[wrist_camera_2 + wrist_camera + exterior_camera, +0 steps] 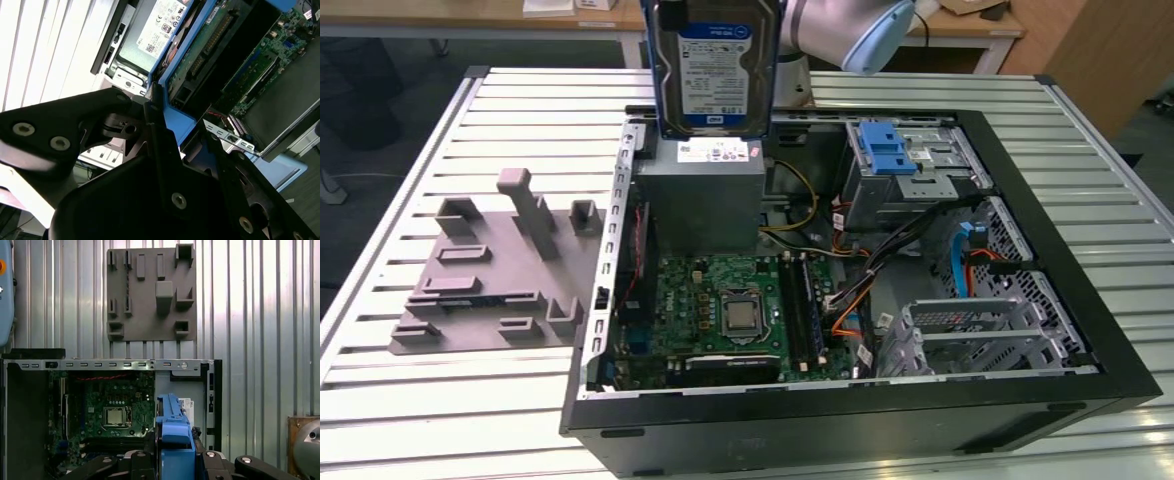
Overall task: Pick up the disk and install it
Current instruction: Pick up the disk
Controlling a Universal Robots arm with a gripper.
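All three views above computer case (854, 412)

Bright, even overhead light; soft shadows inside the computer case (854, 420). Glare streaks on slatted table (260, 315) beside the case. Above it the disk (711, 60) is sharp; second wrist view's foreground dim & soft.

In the exterior view the top edge cuts off the disk (714, 70) and the arm (854, 30), so I cannot see there where the disk is held. The disk also covers the upper part of the power supply (700, 200). In the first wrist view the disk stands edge-on to me, its faces are hidden, and its lower end disappears between the fingers (148, 442). In the second wrist view the gripper (180, 120) covers most of the disk.
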